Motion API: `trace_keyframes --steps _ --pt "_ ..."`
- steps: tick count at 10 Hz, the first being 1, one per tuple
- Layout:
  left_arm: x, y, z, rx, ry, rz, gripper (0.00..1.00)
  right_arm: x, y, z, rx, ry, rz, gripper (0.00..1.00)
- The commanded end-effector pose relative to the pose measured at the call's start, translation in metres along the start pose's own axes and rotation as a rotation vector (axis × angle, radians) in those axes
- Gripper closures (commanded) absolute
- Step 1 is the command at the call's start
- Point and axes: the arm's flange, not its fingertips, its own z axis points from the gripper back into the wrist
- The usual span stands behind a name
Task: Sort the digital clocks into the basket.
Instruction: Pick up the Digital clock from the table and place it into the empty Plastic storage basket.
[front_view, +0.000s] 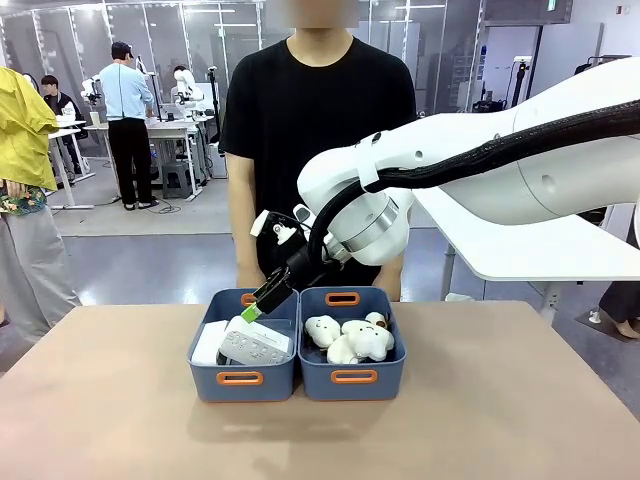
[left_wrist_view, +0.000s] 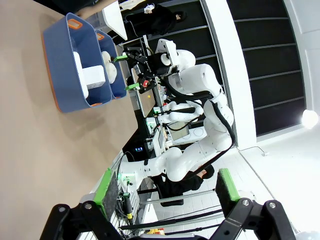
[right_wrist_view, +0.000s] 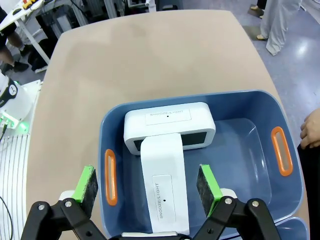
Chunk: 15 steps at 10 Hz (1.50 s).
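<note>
1. The right claw (right_wrist_view: 148, 192) is hovering with fingers spread apart over the basket (right_wrist_view: 240, 107).
2. Two digital clocks (right_wrist_view: 169, 126) are lying inside it, one leaning on the other.
3. The left claw (left_wrist_view: 167, 192) is gaping, well away from the bench (left_wrist_view: 30, 135).
4. A person's hand (right_wrist_view: 311, 129) is waiting just beyond the basket.

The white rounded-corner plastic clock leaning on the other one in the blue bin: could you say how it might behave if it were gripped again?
The white rounded plastic clock looks rigid, so it should hold its shape. Its smooth casing may slip between the right tool's open pads. Propped on the second white clock, it would probably slide flat if nudged.
</note>
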Motion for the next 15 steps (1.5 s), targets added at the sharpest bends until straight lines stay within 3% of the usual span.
trace_keyframes --steps 1,2,4,5,7,8,9,11,14,15 --pt "0.002 -0.003 0.000 0.014 -0.006 -0.005 0.00 0.008 0.005 0.012 0.030 -0.039 -0.052 0.00" --pt "0.002 -0.003 0.000 0.014 -0.006 -0.005 0.00 0.010 0.020 0.043 0.087 -0.180 -0.170 0.00" --pt "0.002 -0.003 0.000 0.014 -0.006 -0.005 0.00 -0.012 0.044 0.104 0.062 -0.324 -0.336 0.00" --pt "0.002 -0.003 0.000 0.014 -0.006 -0.005 0.00 -0.025 0.056 0.127 0.120 -0.434 -0.392 0.00" --pt "0.002 -0.003 0.000 0.014 -0.006 -0.005 0.00 -0.072 0.080 0.177 0.227 -0.669 -0.615 0.00" --pt "0.002 -0.003 0.000 0.014 -0.006 -0.005 0.00 -0.098 0.090 0.202 0.201 -0.730 -0.706 0.00" --pt "0.002 -0.003 0.000 0.014 -0.006 -0.005 0.00 -0.125 0.101 0.226 0.145 -0.734 -0.805 0.00" --pt "0.002 -0.003 0.000 0.014 -0.006 -0.005 0.00 -0.176 0.133 0.259 0.162 -0.805 -0.979 0.00" --pt "0.002 -0.003 0.000 0.014 -0.006 -0.005 0.00 -0.253 0.178 0.315 0.144 -0.842 -1.104 0.00" --pt "0.002 -0.003 0.000 0.014 -0.006 -0.005 0.00 -0.277 0.196 0.342 0.154 -0.808 -1.104 0.00"
